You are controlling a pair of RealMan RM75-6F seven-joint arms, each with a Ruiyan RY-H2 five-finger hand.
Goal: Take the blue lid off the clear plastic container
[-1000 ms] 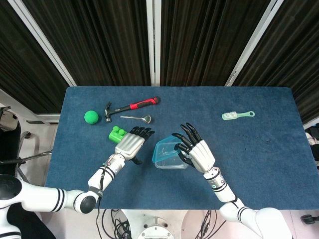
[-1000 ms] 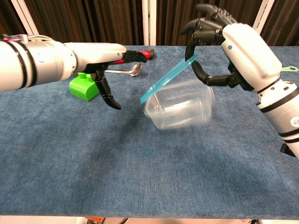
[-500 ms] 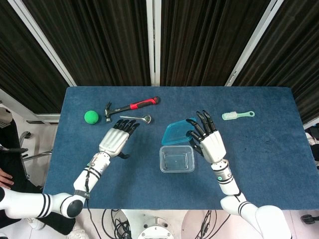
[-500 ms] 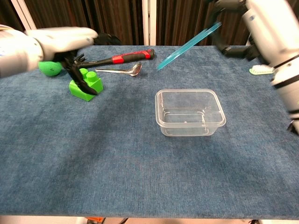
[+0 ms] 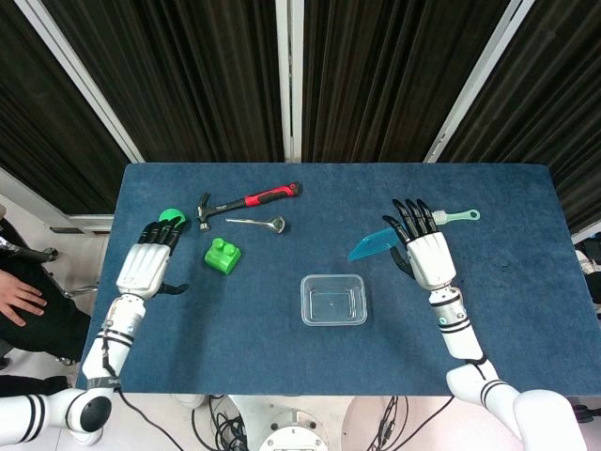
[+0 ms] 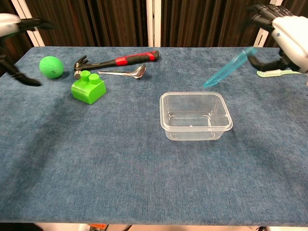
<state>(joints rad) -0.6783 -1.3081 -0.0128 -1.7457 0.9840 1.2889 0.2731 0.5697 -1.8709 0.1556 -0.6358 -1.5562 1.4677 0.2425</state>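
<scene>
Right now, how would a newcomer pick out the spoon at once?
On the blue table, look to the far left part, just in front of the red-handled hammer. The spoon lies there, the only all-metal thing, beside a green block.

Right hand (image 6: 288,33) up at the far right, letting go of the blue lid (image 6: 228,67) tilted in the air, well off the clear plastic container (image 6: 196,115). Container open, upright on the blue tabletop (image 6: 120,178). Far left: green ball (image 6: 51,66), hammer (image 6: 115,60), spoon (image 6: 122,73), green block (image 6: 88,88). Pale green brush (image 6: 276,73) just beside the right hand. Left hand (image 6: 12,29) barely in frame at the left edge, fingers unclear.
</scene>
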